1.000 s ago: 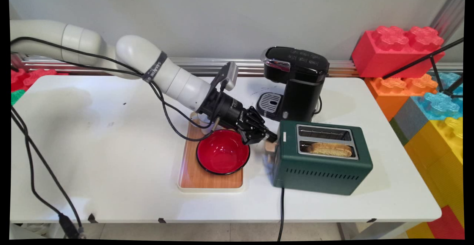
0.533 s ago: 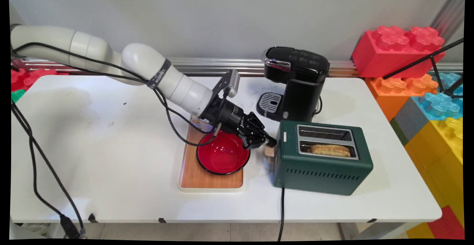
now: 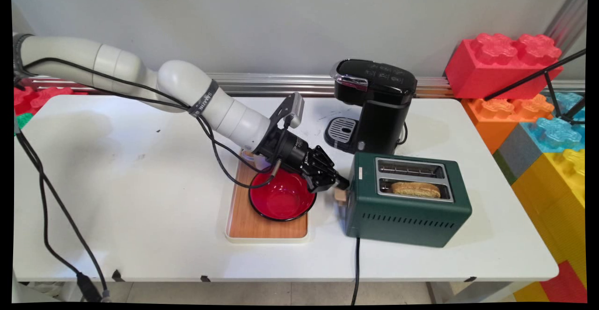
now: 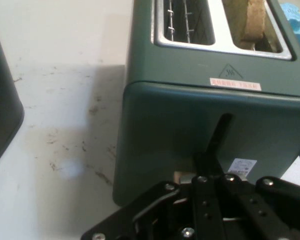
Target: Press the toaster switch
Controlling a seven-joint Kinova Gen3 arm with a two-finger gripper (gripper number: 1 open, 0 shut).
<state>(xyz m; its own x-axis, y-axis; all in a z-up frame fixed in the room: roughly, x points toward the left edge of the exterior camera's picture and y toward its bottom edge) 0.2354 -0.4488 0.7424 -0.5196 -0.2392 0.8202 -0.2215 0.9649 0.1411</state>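
My gripper sits low at the left end face of the green toaster, with its tip right on the tan wooden lever knob that sticks out from that end. In the main view the black fingers look drawn together into one point above the knob, and from the hand view I see the linkage bunched at the bottom edge with a single dark finger rising against the lever slot, the pale knob peeking just beside it; so I read the gripper as clenched and pressing on the knob rather than clasped around it. The toaster stands on the white table toward its right half, a black cord running from its near side over the table's front edge. A slice of toast sits in the nearer of its two slots; the farther slot shows only its wire guides. Just left of the toaster lies a wooden tray carrying a red bowl, with my wrist passing over the bowl's far rim. Behind the toaster, near the wall, stands a black coffee machine. Large coloured toy bricks are stacked beyond the table's right end.
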